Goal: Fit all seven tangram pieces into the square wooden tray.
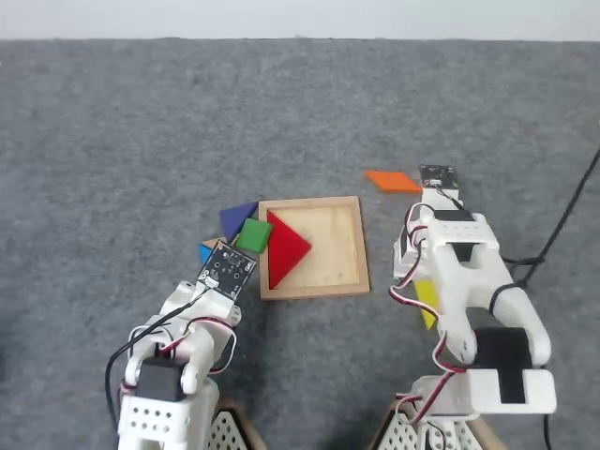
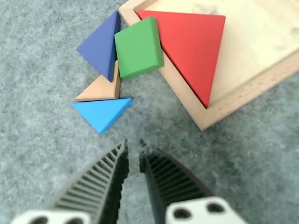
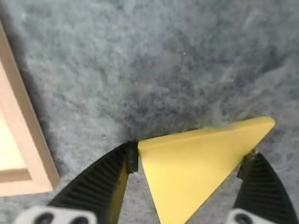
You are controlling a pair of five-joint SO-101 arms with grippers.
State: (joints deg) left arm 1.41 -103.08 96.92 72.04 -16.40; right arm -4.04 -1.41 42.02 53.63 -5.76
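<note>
Where the right gripper [image 3: 191, 156] sits: jaws open around the yellow triangle [image 3: 196, 177] near the tray [image 3: 23, 140].
Left gripper [image 2: 133, 144]: jaws nearly together, empty.

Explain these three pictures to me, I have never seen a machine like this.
These are two small robot arms at a carpeted table. The high view looks down from above; the wrist views come from a camera on each arm's wrist. On the table lies a square wooden tray with a red triangle inside it. A green square overlaps the tray's edge, beside a dark blue triangle, a tan triangle and a light blue triangle. An orange parallelogram lies apart. The left claw is closed on nothing; the right claw is open around a yellow triangle.
</note>
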